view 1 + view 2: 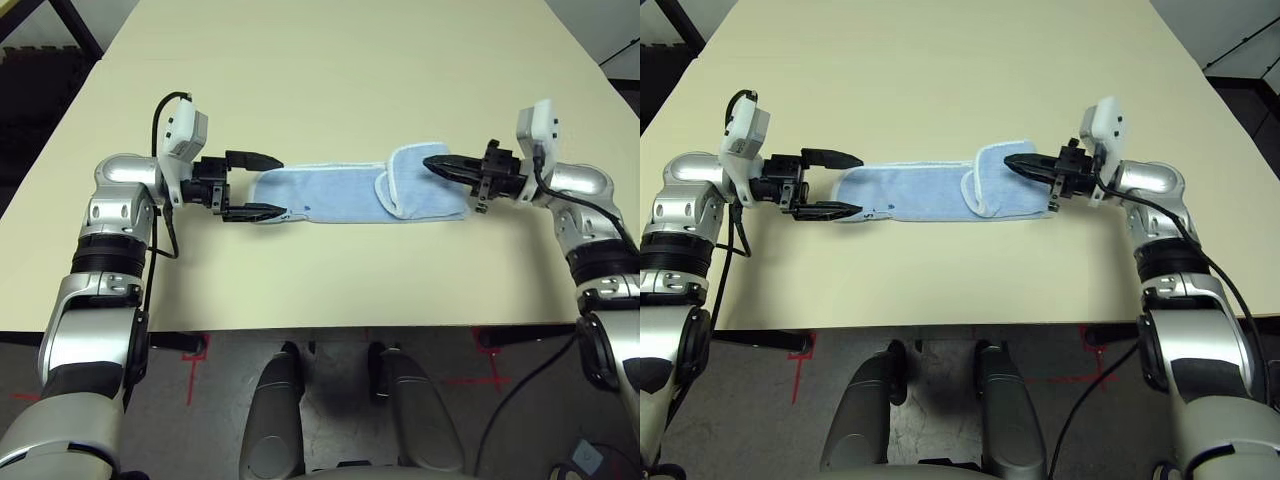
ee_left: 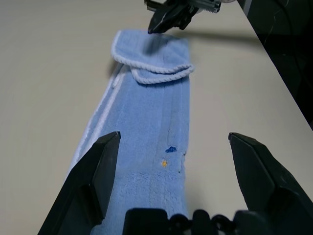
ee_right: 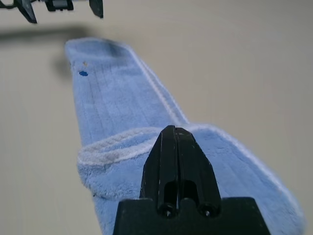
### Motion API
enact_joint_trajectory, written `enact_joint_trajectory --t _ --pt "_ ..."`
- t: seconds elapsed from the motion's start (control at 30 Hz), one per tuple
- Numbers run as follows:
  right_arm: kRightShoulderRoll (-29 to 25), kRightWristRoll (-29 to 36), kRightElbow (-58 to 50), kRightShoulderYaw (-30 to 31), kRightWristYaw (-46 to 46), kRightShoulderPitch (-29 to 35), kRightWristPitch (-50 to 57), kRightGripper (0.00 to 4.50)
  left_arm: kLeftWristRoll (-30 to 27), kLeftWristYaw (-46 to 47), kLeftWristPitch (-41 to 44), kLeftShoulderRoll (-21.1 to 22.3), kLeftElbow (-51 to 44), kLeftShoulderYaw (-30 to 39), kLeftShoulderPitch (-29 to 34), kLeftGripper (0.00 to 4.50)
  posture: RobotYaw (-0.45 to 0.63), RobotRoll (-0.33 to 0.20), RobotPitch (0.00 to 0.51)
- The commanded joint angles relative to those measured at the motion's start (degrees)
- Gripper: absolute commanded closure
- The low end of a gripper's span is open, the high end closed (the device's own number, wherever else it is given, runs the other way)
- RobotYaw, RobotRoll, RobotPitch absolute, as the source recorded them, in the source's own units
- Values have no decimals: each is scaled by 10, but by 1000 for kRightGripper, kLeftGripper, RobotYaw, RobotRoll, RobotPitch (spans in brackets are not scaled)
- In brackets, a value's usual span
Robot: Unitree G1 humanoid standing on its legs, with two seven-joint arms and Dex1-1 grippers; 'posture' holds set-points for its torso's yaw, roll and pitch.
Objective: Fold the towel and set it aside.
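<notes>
The towel (image 1: 330, 190), light blue with white stitched edging, lies as a long narrow strip across the table in front of me. Its right end is folded back over itself into a flap (image 1: 405, 180). A small blue embroidered motif (image 2: 170, 149) sits near its left end. My left gripper (image 1: 282, 186) is open, with one finger on each side of the towel's left end. My right gripper (image 1: 428, 160) is shut, its tips just above the folded flap, and no cloth shows between its fingers (image 3: 172, 147).
The cream table (image 1: 330, 80) stretches far beyond the towel, and its front edge (image 1: 330, 326) runs close below it. Dark floor lies past the table's left and right sides.
</notes>
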Motion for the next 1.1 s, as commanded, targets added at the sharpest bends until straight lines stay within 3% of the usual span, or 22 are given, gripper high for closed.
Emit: enact_joint_trajectory --t 0.03,0.27,0.57,0.8,1.1 --pt "21 -36 62 14 -14 6 -30 4486 1 -6 3 1 -1 -3 3 0 14 0 239" --pt "40 -71 139 9 -63 34 -64 4486 -1 -5 15 6 -18 -1 12 0 36 0 242" --pt "30 -9 83 -45 -33 -14 -1 4486 2 -2 11 6 -11 -2 7 0 19 0 237" --pt "28 -18 50 -67 -152 -35 90 4486 2 1 9 0 -10 -2 8 0 9 0 235" --pt "49 -88 71 -27 -276 -20 155 4486 2 1 15 4 -14 -3 10 0 14 0 240"
